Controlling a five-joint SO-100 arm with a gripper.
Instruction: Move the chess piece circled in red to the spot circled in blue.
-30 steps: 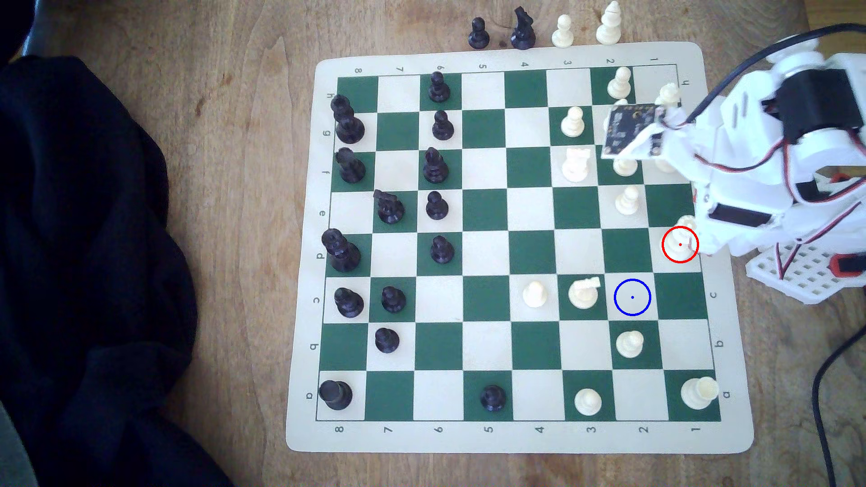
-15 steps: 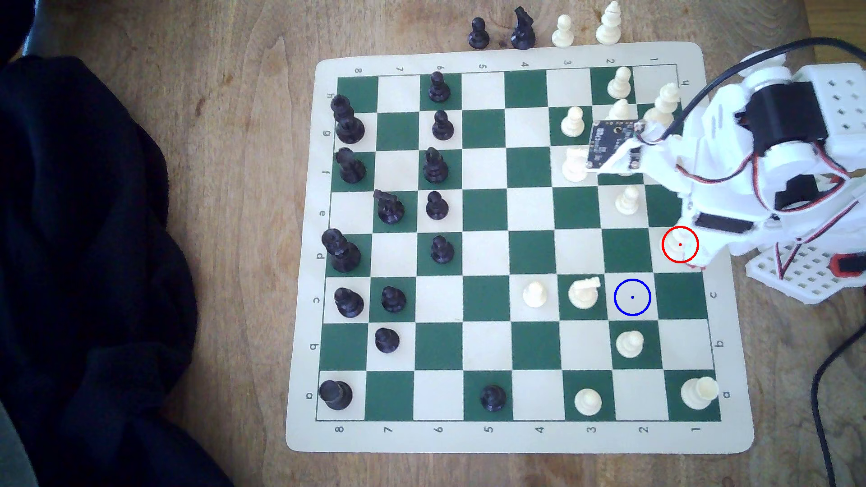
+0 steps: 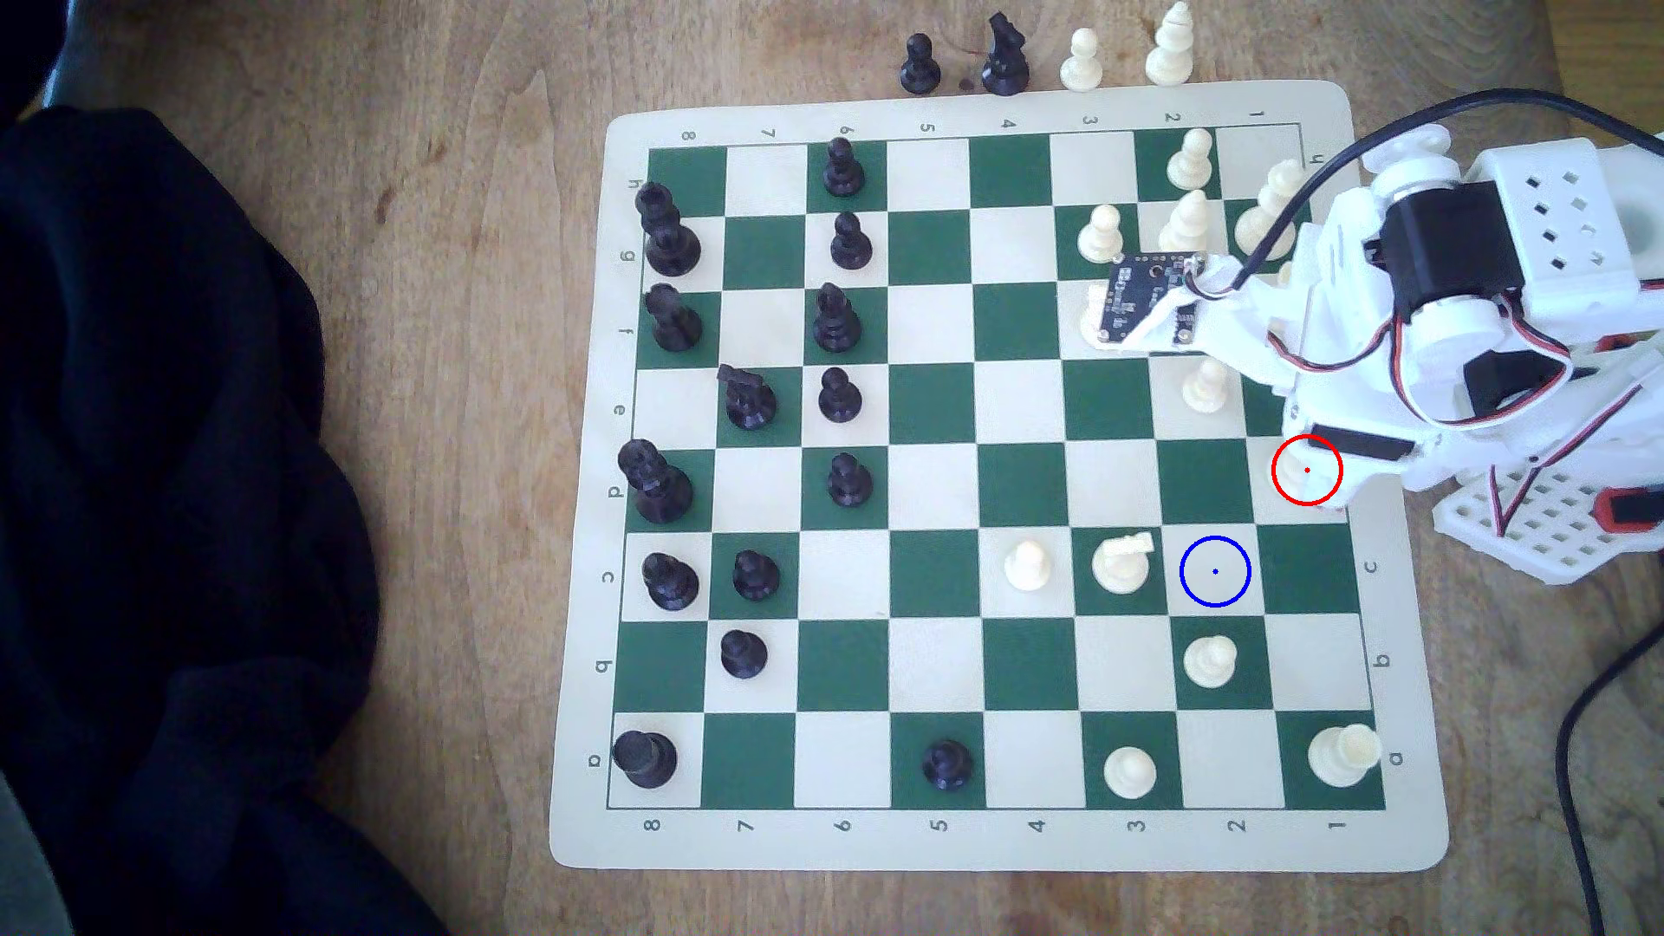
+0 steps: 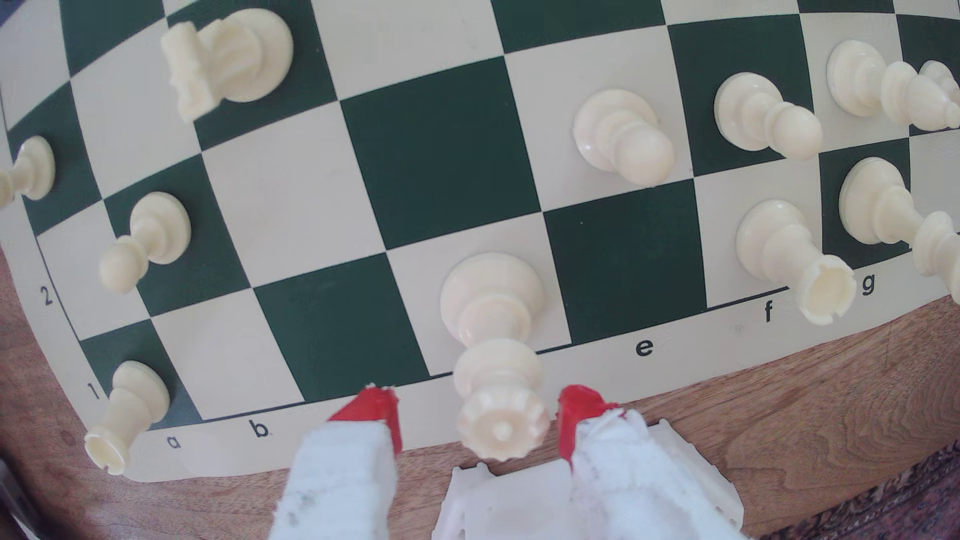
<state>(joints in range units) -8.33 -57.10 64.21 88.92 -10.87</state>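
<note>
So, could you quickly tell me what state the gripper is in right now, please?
Gripper: open, red-tipped fingers on either side of the tall cream piece, gaps on both sides, holding nothing.

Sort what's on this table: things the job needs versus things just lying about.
Needed:
- tall cream piece in the red ring, standing between the open gripper tips
- blue-ringed square, free

Lying about:
- black cloth
- four pieces off the board
- cream knight beside the blue ring
</note>
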